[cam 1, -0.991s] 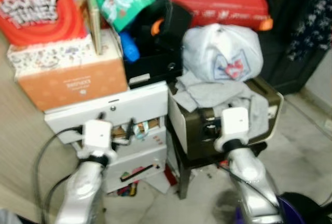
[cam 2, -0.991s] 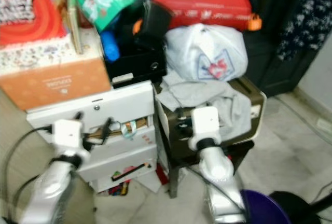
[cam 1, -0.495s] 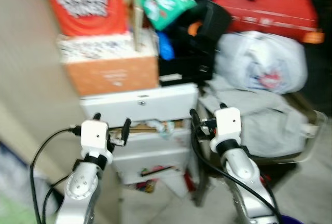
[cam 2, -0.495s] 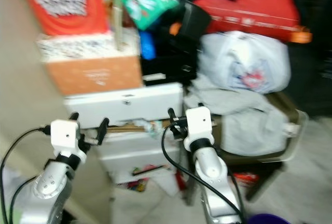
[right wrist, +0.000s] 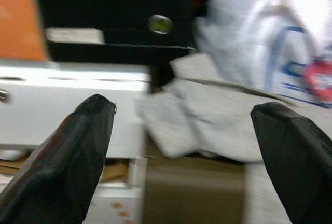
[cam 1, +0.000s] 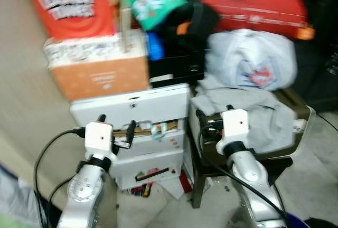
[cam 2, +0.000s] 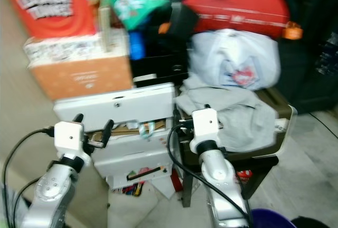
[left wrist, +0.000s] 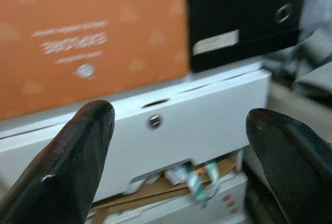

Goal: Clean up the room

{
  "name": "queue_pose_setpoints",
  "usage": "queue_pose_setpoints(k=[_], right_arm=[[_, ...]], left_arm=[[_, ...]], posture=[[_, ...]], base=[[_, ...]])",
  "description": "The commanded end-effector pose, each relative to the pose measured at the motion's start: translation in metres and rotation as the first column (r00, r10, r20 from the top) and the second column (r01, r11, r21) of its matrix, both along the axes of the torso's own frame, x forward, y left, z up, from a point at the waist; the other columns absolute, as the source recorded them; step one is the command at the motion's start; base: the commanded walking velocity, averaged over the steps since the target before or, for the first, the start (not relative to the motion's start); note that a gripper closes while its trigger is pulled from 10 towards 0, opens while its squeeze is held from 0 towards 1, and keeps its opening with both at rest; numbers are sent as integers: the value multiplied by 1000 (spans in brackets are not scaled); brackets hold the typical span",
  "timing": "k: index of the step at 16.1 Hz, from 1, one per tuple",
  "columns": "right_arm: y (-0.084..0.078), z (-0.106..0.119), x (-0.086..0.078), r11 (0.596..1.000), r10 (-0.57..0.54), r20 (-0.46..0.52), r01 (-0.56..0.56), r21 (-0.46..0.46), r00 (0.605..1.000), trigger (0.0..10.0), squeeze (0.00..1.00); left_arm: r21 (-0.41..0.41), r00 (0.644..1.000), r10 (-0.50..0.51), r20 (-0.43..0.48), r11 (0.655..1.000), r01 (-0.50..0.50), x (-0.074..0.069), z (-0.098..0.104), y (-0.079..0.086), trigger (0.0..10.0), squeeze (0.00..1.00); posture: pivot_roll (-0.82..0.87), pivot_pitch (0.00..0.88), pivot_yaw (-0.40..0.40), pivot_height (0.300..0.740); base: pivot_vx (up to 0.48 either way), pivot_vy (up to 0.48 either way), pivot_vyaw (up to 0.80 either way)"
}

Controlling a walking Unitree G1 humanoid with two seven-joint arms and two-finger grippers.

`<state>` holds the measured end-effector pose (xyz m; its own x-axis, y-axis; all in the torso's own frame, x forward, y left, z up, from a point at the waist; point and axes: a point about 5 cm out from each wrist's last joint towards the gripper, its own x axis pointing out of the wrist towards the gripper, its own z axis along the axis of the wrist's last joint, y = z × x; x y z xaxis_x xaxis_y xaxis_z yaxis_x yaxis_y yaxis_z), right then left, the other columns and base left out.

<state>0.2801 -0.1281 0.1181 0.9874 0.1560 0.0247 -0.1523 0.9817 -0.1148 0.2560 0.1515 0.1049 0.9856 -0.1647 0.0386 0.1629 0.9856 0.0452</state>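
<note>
Left eye view is blurred, and against the pictures from a moment earlier the whole scene has slid sideways and back, so the camera has swung while the clutter itself has stayed put; I judge the robot is lining itself up with the pile and no tidying grasp has begun. Furthest left, a red cardboard box printed with cartoon lettering [cam 1: 74,6] sits on a patterned white box, which rests on an orange cardboard box [cam 1: 100,77]. Under these stands a white plastic drawer unit [cam 1: 142,127], its upper drawer ajar with paper and a teal ribbon poking out, and small bright scraps lie on the tiled floor [cam 1: 158,207] at its foot. The left gripper [cam 1: 116,125] hovers just before that drawer, jaws spread wide, holding and touching nothing. Behind, a black storage box [cam 1: 174,64] carries a green packet. The right gripper [cam 1: 214,117] is raised near a crumpled grey cloth [cam 1: 248,112] draped over a dark olive case, jaws likewise wide apart and empty. Above the cloth sits a white plastic bag [cam 1: 251,62], and over that a red padded bag [cam 1: 253,6].
</note>
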Motion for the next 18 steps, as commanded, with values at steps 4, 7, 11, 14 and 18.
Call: queue_pose_setpoints(k=[4, 7, 11, 14, 18], right_arm=[[6, 1, 4, 1000, 20, -8, -20, 11, 1000, 10000, 0], [6, 0, 3, 1000, 18, -10, -18, 12, 1000, 10000, 0], [7, -1, 3, 1000, 17, -15, -17, 14, 1000, 10000, 0], [3, -1, 0, 1000, 18, -11, -18, 1, 1000, 10000, 0], [2, -7, -4, 1000, 19, -29, -19, 0, 999, 10000, 0]], left_arm=[[6, 1000, 13, -8, 1000, -13, 1, -1, 6, 10000, 0], [20, 1000, 16, -2, 1000, -16, 2, -1, 6, 10000, 0], [7, 1000, 25, 0, 1000, -25, 4, 0, 7, 10000, 0], [38, 994, 113, 0, 993, -113, 0, -1, 24, 10000, 0], [28, 987, 162, -21, 987, -161, -4, -6, 36, 10000, 0]], posture=[[-16, 2, 16, 740], [-18, 4, 22, 740], [-20, 4, 27, 740], [-18, 5, 29, 740], [-8, 11, 28, 740]], base=[[0, -305, 0], [0, -278, 0], [0, -63, 0], [0, 0, 425], [0, 0, 794]])
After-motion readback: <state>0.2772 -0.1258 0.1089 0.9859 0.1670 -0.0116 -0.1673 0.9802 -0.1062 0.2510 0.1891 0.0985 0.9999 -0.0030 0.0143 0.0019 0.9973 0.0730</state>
